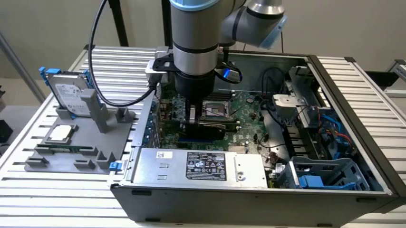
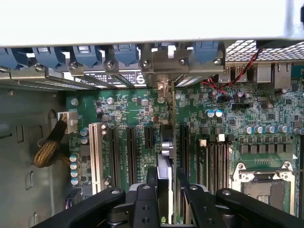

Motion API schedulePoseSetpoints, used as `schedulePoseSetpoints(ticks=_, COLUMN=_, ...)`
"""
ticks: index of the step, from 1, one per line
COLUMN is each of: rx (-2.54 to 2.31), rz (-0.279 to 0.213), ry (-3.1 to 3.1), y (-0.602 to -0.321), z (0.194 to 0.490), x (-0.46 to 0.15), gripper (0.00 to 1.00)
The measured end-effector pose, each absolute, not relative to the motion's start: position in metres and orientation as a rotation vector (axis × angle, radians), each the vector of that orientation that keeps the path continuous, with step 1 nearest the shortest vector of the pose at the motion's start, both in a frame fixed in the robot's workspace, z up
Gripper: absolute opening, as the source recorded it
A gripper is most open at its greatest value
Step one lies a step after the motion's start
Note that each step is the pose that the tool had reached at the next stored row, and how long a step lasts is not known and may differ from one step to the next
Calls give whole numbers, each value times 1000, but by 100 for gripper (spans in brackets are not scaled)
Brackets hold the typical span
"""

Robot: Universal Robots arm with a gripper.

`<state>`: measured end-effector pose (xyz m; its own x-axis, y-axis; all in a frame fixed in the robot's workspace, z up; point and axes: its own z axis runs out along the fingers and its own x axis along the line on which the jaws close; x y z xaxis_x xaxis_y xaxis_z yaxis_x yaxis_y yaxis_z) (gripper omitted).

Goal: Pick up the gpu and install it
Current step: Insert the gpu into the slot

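Black, thin gpu (image 2: 167, 142) stands edge-on over the motherboard (image 2: 128, 114); my black gripper (image 2: 166, 192) is clamped on it

Silver hard drive (image 1: 67, 95) and square CPU chip (image 1: 60, 133) on grey holder (image 1: 95, 142) beside open computer case (image 1: 355, 95).

Plain beige wall (image 1: 51, 23), white slatted metal table (image 1: 374, 90), even indoor light
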<state>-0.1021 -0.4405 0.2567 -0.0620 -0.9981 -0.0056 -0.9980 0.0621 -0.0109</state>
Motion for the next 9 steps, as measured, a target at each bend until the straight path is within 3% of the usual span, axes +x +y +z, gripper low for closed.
schedulePoseSetpoints(ticks=9, rx=-2145, rz=-9, ry=2282, y=-440, z=256, x=-102, gripper=0)
